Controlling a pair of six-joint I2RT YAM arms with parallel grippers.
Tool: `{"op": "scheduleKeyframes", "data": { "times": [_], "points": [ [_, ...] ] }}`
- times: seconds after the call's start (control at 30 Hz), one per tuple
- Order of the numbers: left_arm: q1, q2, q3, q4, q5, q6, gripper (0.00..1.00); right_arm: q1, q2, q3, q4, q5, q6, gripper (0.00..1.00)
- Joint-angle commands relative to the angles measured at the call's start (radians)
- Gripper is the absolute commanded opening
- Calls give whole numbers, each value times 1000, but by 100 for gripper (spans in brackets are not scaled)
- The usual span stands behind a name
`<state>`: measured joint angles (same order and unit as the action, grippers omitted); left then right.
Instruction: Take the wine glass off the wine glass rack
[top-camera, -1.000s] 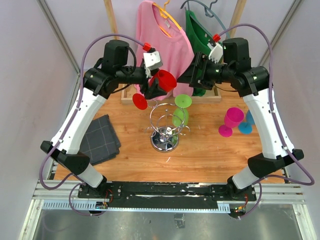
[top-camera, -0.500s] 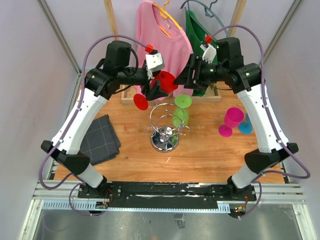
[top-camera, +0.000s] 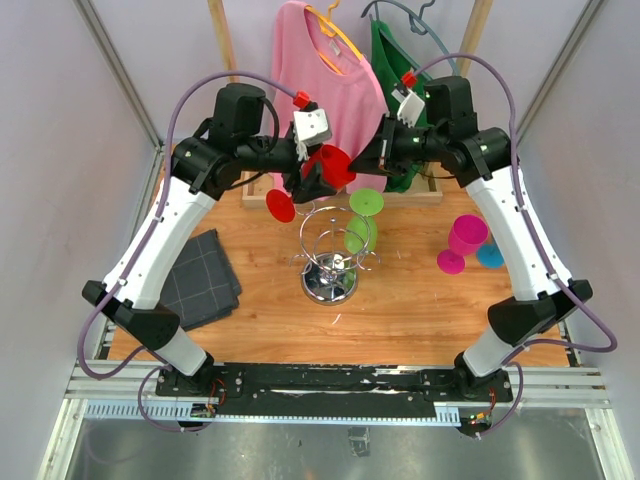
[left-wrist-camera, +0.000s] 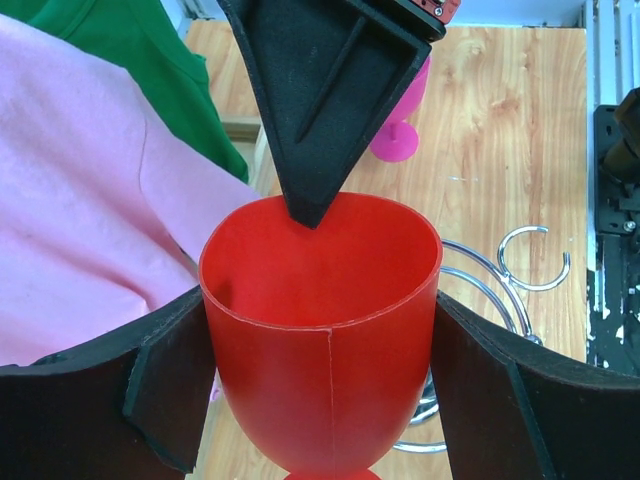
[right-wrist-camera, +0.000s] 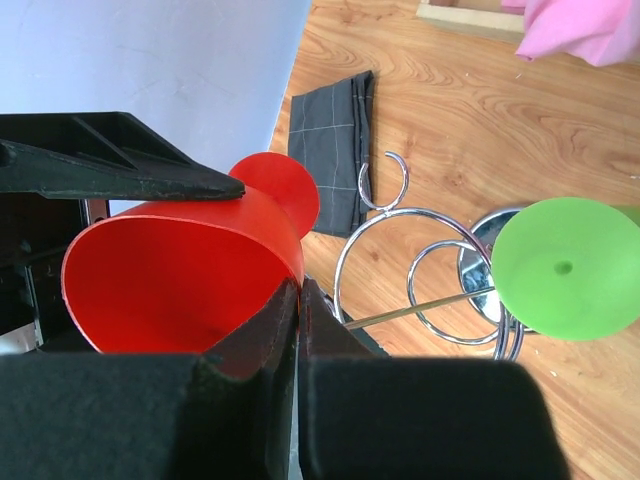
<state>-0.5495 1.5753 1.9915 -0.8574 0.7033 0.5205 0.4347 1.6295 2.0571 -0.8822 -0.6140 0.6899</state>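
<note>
step: red wine glass handoff, mid-frame | left gripper hugging its bowl | right gripper pinched shut at rim | we'd release left only once right's firm

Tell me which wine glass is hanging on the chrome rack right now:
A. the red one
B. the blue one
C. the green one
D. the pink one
C: the green wine glass hangs upside down from the wine glass rack, while the red wine glass sits in the left gripper, and the pink glass and blue glass stand on the table off to the right.
</note>
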Motion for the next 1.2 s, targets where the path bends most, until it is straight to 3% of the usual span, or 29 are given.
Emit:
{"op": "scheduleKeyframes", "data": {
  "times": [0.0,0.07,0.2,0.57,0.87,1.17],
  "points": [
    [-13,-26,14,21,1,21,67,13,-43,-51,75,-39,34,1],
    [-13,-28,11,21,-8,22,69,11,-55,-55,78,-33,35,1],
    [-13,-31,4,23,-49,20,99,-24,-95,-67,78,-16,40,1],
    [-12,-39,-4,64,-143,-37,99,-241,-249,-114,-30,-3,-26,1],
    [16,-54,-16,104,-155,-78,99,-562,-320,-60,-298,31,-254,1],
    [20,-55,-40,124,-152,-87,99,-613,-362,-124,-355,135,-353,1]
  ]
}}
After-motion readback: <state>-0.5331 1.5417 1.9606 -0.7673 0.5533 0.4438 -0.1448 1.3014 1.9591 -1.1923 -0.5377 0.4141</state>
